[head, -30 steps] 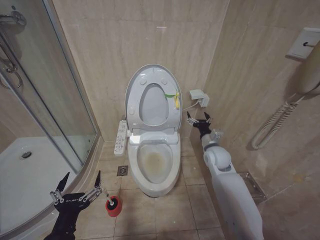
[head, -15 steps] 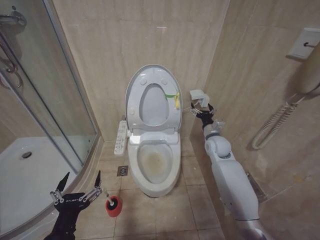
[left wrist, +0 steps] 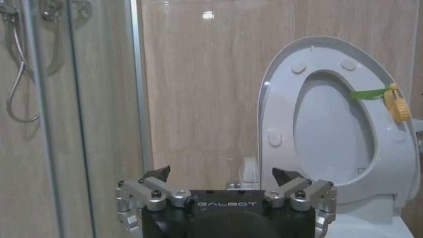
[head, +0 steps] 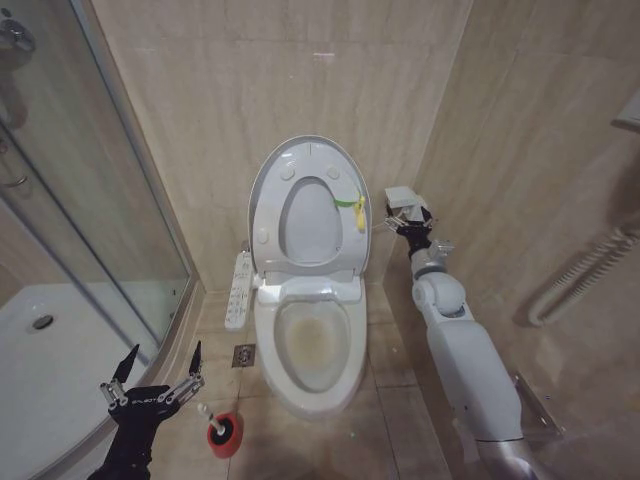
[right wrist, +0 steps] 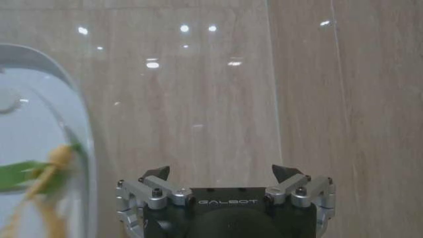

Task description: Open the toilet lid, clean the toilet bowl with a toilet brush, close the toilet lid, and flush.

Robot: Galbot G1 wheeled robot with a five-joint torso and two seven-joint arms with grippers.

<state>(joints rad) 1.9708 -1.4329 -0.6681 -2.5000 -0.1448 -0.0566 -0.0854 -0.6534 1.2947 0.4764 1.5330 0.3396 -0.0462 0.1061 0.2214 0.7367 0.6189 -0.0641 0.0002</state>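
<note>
Toilet lid (head: 306,205) upright; right claw (head: 412,226) risen beside it

The brush (head: 213,421) shows just a short white handle stub; its head is sunk in the red cup (head: 224,433). At 9 o'clock in the right wrist view, the lid (right wrist: 39,148) is cut off, its tag (right wrist: 46,171) blurred.

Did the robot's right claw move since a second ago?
Yes. The right gripper has moved up and away from the robot, from below the small white wall box to right against it, beside the raised toilet lid.
</note>
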